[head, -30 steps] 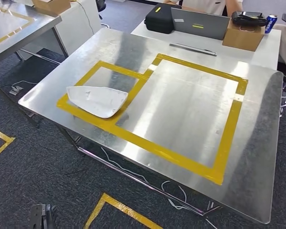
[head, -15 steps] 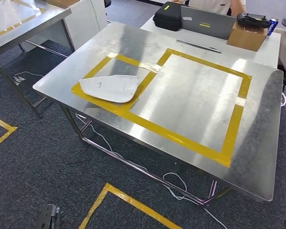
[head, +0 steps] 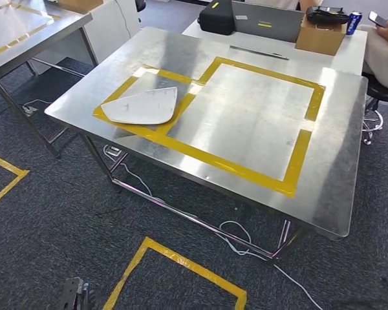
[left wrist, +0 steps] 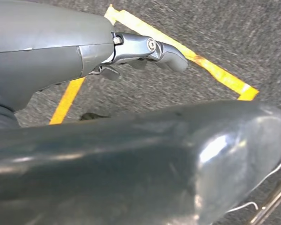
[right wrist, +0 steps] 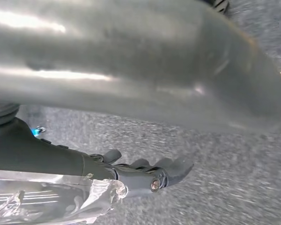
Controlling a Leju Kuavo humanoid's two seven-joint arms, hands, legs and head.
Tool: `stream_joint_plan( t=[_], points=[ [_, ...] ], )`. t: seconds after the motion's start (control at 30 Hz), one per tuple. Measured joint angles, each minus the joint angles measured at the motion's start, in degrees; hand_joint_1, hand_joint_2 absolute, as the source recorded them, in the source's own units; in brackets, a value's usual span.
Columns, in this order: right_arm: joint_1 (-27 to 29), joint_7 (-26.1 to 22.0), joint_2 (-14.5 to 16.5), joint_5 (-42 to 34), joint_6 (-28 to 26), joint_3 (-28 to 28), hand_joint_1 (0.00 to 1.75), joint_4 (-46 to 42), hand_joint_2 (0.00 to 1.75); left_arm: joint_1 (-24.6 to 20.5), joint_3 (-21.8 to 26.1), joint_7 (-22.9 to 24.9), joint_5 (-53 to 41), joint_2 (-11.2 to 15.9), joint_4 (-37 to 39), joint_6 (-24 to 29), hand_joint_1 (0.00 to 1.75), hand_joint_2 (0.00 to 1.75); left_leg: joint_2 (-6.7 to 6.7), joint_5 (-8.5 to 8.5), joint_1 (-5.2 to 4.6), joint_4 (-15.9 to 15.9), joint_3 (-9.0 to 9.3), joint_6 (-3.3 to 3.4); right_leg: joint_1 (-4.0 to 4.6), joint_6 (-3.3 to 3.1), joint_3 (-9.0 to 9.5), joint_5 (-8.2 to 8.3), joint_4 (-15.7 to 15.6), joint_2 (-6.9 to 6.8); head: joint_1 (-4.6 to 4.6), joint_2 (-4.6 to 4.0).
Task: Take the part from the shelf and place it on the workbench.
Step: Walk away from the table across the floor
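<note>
The camera has shifted, the steel counter (head: pixel 338 161) sitting farther; the white curved plastic part (head: pixel 142 106) lies far left. Both hands' states: empty. No readable writing.

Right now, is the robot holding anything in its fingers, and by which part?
Nothing, it seems. Both the left hand and right hand hang over the carpet with bare fingers; the white part lies on the workbench.
</note>
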Motion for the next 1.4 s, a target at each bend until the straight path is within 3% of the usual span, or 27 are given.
stream_joint_plan(
  t=[0.03, 0.07, 0.13, 0.2, 0.27, 0.33, 0.4, 0.47, 0.53, 0.57, 0.6, 0.67, 0.7, 0.73, 0.8, 0.83, 0.9, 0.93, 1.0, 1.07, 1.1, 1.13, 1.17, 1.23, 1.3, 1.33, 1.4],
  points=[
    [0.0, 0.1, 0.0, 0.1, -0.1, 0.0, 0.00, 0.3, 0.00, -0.1, 0.0, 0.0, 0.0, 0.1, 0.1, 0.1, 0.00, 0.00, 0.00, -2.27, 0.06, 3.7, -0.98, -0.25, 0.00, -0.04, -0.80, 0.69, 0.0, -0.02, -0.03, 0.00],
    [0.0, 0.1, 0.0, 0.2, -0.2, 0.0, 0.00, 0.6, 0.00, -0.2, 0.0, 0.0, 0.0, 0.1, 0.1, 0.2, 0.00, 0.00, 0.00, -3.29, 0.11, 6.6, -1.48, -0.43, 0.00, 0.03, -1.65, 1.38, 0.1, -0.05, -0.03, 0.00],
    [0.1, 0.1, 0.0, 0.3, -0.4, 0.1, 0.00, 1.1, 0.00, -0.3, 0.0, 0.0, 0.0, 0.3, 0.2, 0.3, 0.00, 0.00, 0.00, -1.55, 0.26, 7.4, 0.03, -0.61, -0.02, 0.25, -3.40, 2.75, 0.2, -0.08, -0.03, 0.00],
    [0.0, 0.1, -0.1, 0.3, -0.4, 0.1, 0.00, 1.3, 0.00, -0.5, 0.0, 0.0, 0.0, 0.4, 0.3, 0.4, 0.00, 0.00, 0.00, 1.35, 0.53, 1.2, 5.14, -0.71, -0.01, 0.67, -4.88, 3.95, 0.4, -0.05, -0.06, 0.00],
    [-0.1, 0.1, -0.1, 0.3, -0.5, 0.2, 0.00, 1.5, 0.00, -0.9, 0.0, 0.0, 0.0, 0.4, 0.3, 0.5, 0.00, 0.00, -0.12, 1.73, 0.62, -6.6, 10.38, -0.31, 0.14, 1.30, -6.03, 5.06, 0.8, -0.04, -0.04, 0.00],
    [-0.1, 0.1, -0.2, 0.2, -0.5, 0.2, 0.00, 1.7, 0.00, -1.0, 0.1, -0.1, -0.1, 0.4, 0.4, 0.5, 0.00, 0.00, -0.22, 1.41, 0.31, -9.8, 11.76, 0.76, 0.09, 1.95, -6.67, 6.32, 0.7, -0.09, -0.01, 0.00],
    [0.1, 0.1, -0.3, -0.4, -0.6, 0.2, 0.00, 1.9, 0.00, -0.8, 0.1, -0.2, -0.4, 0.4, 0.5, 0.6, 0.00, 0.00, -0.03, 2.26, 0.09, -9.7, 10.75, 1.96, -0.25, 2.58, -7.28, 6.29, 0.8, -0.13, -0.03, 0.00],
    [0.3, 0.2, -0.3, -1.3, -0.6, 0.2, 0.00, 2.2, 0.00, -0.7, 0.1, -0.2, -0.9, 0.5, 0.6, 0.6, 0.00, 0.00, 0.17, 3.58, 0.06, -9.7, 9.45, 2.91, -0.46, 3.08, -8.70, 2.03, 4.3, -0.10, 0.09, 0.00],
    [0.1, 0.2, -0.4, -1.8, -0.6, 0.1, 0.00, 2.4, 0.00, -0.7, 0.1, -0.2, -1.3, 0.6, 0.7, 0.6, 0.00, 0.00, 0.21, 4.95, -0.13, -9.7, 7.82, 3.33, -0.49, 3.32, -10.59, -3.99, 11.7, -0.07, 0.26, 0.00],
    [0.0, 0.2, -0.4, -1.9, -0.7, 0.1, 0.00, 2.6, 0.00, -0.7, 0.1, -0.2, -1.4, 0.6, 0.7, 0.5, 0.00, 0.00, 0.22, 5.67, -0.24, -9.6, 6.88, 3.38, -0.46, 3.33, -11.12, -5.71, 15.4, -0.06, 0.30, 0.00],
    [-0.1, 0.2, -0.5, -2.0, -0.7, 0.1, 0.00, 2.7, 0.00, -0.7, 0.1, -0.2, -1.5, 0.6, 0.7, 0.4, 0.00, 0.00, 0.23, 6.41, -0.34, -9.6, 5.90, 3.38, -0.42, 3.25, -10.93, -6.07, 17.8, -0.06, 0.30, 0.00],
    [-0.2, 0.2, -0.6, -2.2, -0.8, 0.1, 0.00, 3.0, 0.00, -0.7, 0.1, -0.2, -1.7, 0.6, 0.7, -0.1, 0.00, 0.00, 0.24, 7.83, -0.45, -9.4, 4.02, 3.26, -0.24, 2.95, -7.66, -3.49, 16.9, -0.06, 0.29, 0.00],
    [-0.3, 0.2, -0.7, -2.3, -0.8, 0.1, 0.00, 3.1, 0.00, -0.7, 0.1, -0.2, -1.7, 0.6, 0.7, -0.2, 0.00, 0.00, 0.22, 8.45, -0.47, -9.3, 3.25, 3.12, -0.15, 2.75, -4.51, -1.99, 13.4, -0.06, 0.29, 0.00],
    [-0.4, 0.2, -0.8, -2.4, -0.6, 0.1, 0.00, 3.2, 0.00, -0.7, 0.1, -0.2, -1.7, 0.6, 0.7, -0.3, 0.00, 0.00, 0.22, 8.96, -0.50, -9.1, 2.63, 2.93, -0.04, 2.54, -1.17, -1.63, 9.1, -0.05, 0.30, 0.00],
    [-0.8, 0.0, -0.9, -2.7, -0.3, 0.1, 0.00, 3.4, 0.00, -0.7, 0.1, -0.1, -1.8, 0.5, 0.7, -0.4, 0.00, 0.00, 0.23, 9.95, -0.56, -8.8, 1.86, 2.40, 0.19, 2.18, 3.88, -2.92, 1.4, -0.01, 0.24, -0.01],
    [-0.9, -0.1, -1.0, -2.9, -0.2, 0.1, 0.00, 3.5, 0.00, -0.7, 0.1, 0.0, -1.8, 0.5, 0.7, -0.4, 0.00, 0.00, 0.25, 10.42, -0.53, -8.8, 1.68, 2.09, 0.34, 1.97, 4.63, -3.63, -0.2, 0.01, 0.26, 0.00],
    [-0.8, -0.3, -1.0, -3.2, -0.2, 0.0, 0.00, 3.9, 0.00, -0.6, 0.2, 0.2, -1.8, 0.6, 0.7, -0.3, 0.00, 0.00, 0.23, 11.06, -0.39, -8.7, 1.30, 1.41, 0.44, 1.28, 4.03, -3.06, -0.7, -0.08, 0.46, 0.00],
    [-0.7, -0.3, -1.1, -3.2, -0.2, 0.0, 0.00, 4.1, 0.00, -0.5, 0.2, 0.2, -1.8, 0.6, 0.7, -0.3, 0.00, 0.00, 0.20, 10.22, -0.30, -8.2, 0.86, 1.05, 0.38, 0.81, 3.42, -2.48, -0.7, -0.17, 0.53, 0.00],
    [-0.7, -0.3, -1.1, -3.3, -0.2, 0.0, 0.00, 4.3, 0.00, -0.4, 0.3, -0.1, -1.8, 0.6, 0.7, -0.5, 0.00, 0.00, 0.15, 5.11, -0.11, -4.1, -0.89, 0.40, 0.20, 0.04, 1.90, -1.05, -0.8, -0.29, 0.27, 0.00],
    [-0.7, -0.3, -1.1, -3.4, -0.2, 0.0, 0.00, 4.3, 0.00, -0.4, 0.3, -0.7, -1.8, 0.5, 0.7, -1.0, 0.00, 0.00, 0.15, -0.14, 0.06, 3.6, -3.05, -0.11, 0.19, -0.20, 0.23, 0.28, -0.7, -0.41, -0.04, 0.00],
    [-0.6, -0.4, -1.2, -3.4, 0.0, 0.0, 0.00, 4.4, 0.00, -0.5, 0.4, -0.9, -1.8, 0.5, 0.7, -1.3, 0.00, 0.00, 0.15, -0.61, 0.15, 6.8, -3.63, -0.33, 0.19, -0.14, -0.60, 0.88, -0.7, -0.59, -0.03, 0.00],
    [-0.6, -0.5, -1.2, -3.4, 0.1, 0.0, 0.00, 4.5, 0.00, -0.5, 0.4, -1.0, -1.8, 0.5, 0.7, -1.4, 0.00, 0.00, 0.16, 0.31, 0.26, 8.5, -3.47, -0.52, 0.17, -0.03, -1.41, 1.49, -0.7, -0.88, -0.04, 0.00],
    [-0.6, -0.6, -1.2, -3.4, 0.3, 0.1, 0.00, 4.6, 0.00, -0.5, 0.4, -0.8, -1.8, 0.5, 0.7, -1.4, 0.00, 0.00, 0.23, 2.01, 0.41, 8.2, -2.34, -0.68, 0.13, 0.14, -2.15, 2.03, -0.6, -1.23, -0.05, 0.00],
    [-0.6, -0.7, -1.3, -3.3, 0.6, 0.3, 0.00, 4.7, 0.00, -0.7, 0.5, -0.1, -1.9, 0.4, 0.7, -1.2, 0.00, 0.00, 1.30, 4.50, 0.71, 2.0, 3.01, -0.94, 0.08, 0.70, -3.22, 2.79, -0.3, -1.95, -0.09, 0.00],
    [-0.6, -0.7, -1.4, -3.2, 0.7, 0.4, 0.00, 4.9, 0.00, -1.1, 0.5, 0.9, -1.9, 0.3, 0.8, -1.0, 0.00, 0.00, 2.63, 3.79, 0.72, -5.7, 8.30, -0.54, 0.19, 1.44, -4.05, 3.21, 0.5, -2.86, -0.18, 0.00],
    [-0.6, -0.7, -1.5, -3.1, 0.7, 0.5, 0.00, 4.9, 0.00, -1.3, 0.5, 1.2, -1.9, 0.1, 0.8, -0.9, 0.00, 0.00, 2.87, 3.12, 0.61, -7.8, 9.42, -0.04, 0.25, 1.79, -4.37, 3.43, 0.9, -3.35, -0.20, 0.00],
    [-0.6, -0.6, -1.6, -3.0, 0.7, 0.7, 0.00, 5.1, 0.00, -1.2, 0.5, 1.7, -2.0, 0.0, 0.8, -0.7, 0.00, 0.00, 2.15, 2.71, 0.47, -8.7, 9.09, 1.22, 0.07, 2.45, -4.84, 3.77, 1.3, -4.19, -0.19, 0.00]
  ],
)
